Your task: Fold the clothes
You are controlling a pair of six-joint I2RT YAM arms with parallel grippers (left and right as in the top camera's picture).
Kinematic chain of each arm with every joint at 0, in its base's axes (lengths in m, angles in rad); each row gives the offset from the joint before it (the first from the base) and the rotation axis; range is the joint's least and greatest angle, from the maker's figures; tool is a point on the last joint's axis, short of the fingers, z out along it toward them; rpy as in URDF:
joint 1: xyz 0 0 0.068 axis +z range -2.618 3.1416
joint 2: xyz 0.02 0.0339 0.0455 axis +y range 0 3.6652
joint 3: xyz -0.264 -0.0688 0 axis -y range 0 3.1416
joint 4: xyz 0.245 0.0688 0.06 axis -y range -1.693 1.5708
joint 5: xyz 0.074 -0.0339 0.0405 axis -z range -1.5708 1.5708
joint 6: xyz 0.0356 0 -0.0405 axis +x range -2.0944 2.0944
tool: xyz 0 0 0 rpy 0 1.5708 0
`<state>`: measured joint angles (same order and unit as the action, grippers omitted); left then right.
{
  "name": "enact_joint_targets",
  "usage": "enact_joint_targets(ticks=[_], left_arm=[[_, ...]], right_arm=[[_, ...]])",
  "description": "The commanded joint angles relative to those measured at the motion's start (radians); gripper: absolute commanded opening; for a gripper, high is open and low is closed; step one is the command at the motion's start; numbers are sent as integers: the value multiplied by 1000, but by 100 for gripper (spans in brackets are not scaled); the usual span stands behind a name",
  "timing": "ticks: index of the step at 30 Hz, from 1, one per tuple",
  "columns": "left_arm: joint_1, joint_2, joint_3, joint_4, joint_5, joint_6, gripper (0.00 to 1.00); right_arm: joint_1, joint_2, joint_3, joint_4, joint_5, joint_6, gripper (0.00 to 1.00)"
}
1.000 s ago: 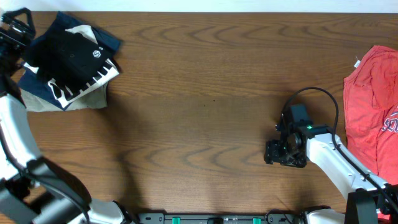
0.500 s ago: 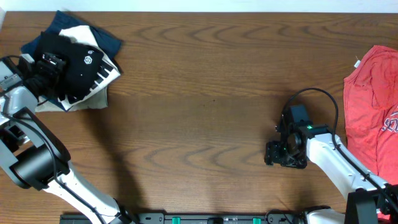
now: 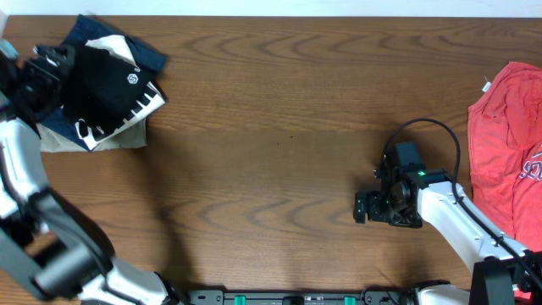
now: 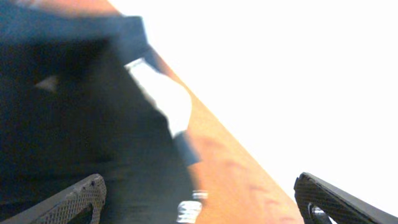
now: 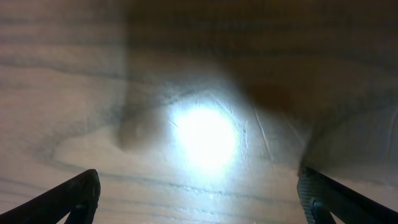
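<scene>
The left gripper (image 4: 199,191) stands spread wide with nothing between its fingers (its wrist view is badly blurred), at the left edge of the black garment (image 3: 102,91). The garment lies crumpled, white hexagon logo (image 3: 133,78) up, on top of a navy cloth (image 3: 149,52) and a white striped cloth (image 3: 127,117). Far right of the garment, the right gripper (image 3: 371,207) also gapes wide and empty over the bare wooden table (image 3: 271,169). Farther right again lies a red T-shirt (image 3: 500,144).

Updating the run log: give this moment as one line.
left gripper: open, empty, at black garment | right gripper: open, empty, above table
</scene>
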<state>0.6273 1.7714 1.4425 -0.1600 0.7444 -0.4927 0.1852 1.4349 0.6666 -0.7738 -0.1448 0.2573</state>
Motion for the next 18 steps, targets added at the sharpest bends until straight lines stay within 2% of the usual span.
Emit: enact_joint_targets(ticks=[1,4,8,14,18], left_arm=[[-50,-86,7,-36,-24,49,98],[-119,-121,7,-111,-48,86,98],[-266,-126,5,-275,-82,192,98],[-531,-124,-16,-607,-334,327,98],[-690,-124,-47,-856,-537,340,98]], right_arm=[[-8,-12,6,34,-37,-3,99],[-10,-13,9,92,-96,-5,99],[-36,-13,67,124,-147,-19,100],[-132,-13,250,36,-167,-64,99],[-193,-13,332,-79,-166,-93,99]])
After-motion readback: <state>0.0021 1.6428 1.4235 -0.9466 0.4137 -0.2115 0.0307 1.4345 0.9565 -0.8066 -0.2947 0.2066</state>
